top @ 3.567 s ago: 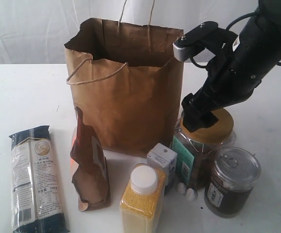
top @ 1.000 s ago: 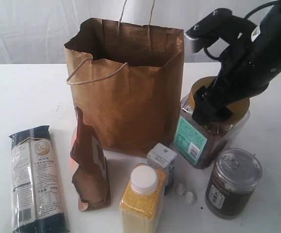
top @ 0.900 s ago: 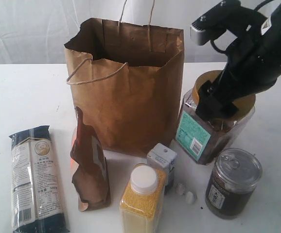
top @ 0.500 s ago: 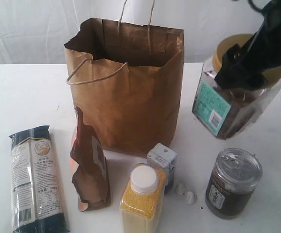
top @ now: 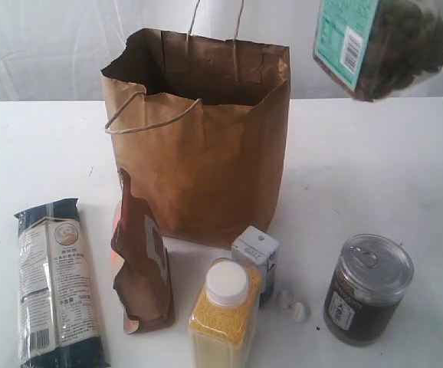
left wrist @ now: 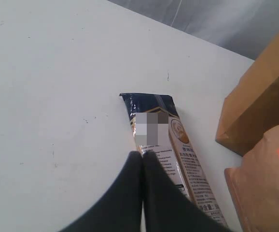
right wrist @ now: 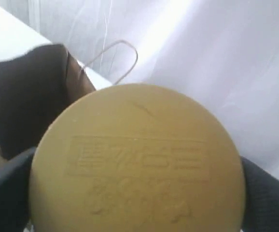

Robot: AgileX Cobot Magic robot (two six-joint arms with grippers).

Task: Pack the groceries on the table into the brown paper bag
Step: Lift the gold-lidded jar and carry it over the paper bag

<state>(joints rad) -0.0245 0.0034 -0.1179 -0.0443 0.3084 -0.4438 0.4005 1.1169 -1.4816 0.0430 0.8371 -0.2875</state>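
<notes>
The gold-lidded jar [top: 381, 42] hangs high in the air, right of the brown paper bag [top: 198, 146] and above its rim. Its gold lid [right wrist: 137, 154] fills the right wrist view, and my right gripper [right wrist: 138, 191] is shut on it, with a dark finger [right wrist: 6, 191] showing on each side. The bag's dark open mouth [right wrist: 26, 96] lies beyond the lid. My left gripper [left wrist: 143, 155] is shut and empty, hovering short of the dark-blue noodle packet [left wrist: 171, 145]. The arms are out of the exterior view.
On the table [top: 375, 169] in front of the bag stand the noodle packet [top: 53, 280], brown-orange pouch [top: 141, 264], yellow grain bottle [top: 223, 314], white-blue carton [top: 257, 254] and pull-tab can [top: 367, 287]. White crumbs [top: 294, 307] lie between carton and can.
My right gripper has lifted the gold-lidded jar off the table, up and slightly right, until the arm left the exterior view. The other groceries and the bag have not moved.
</notes>
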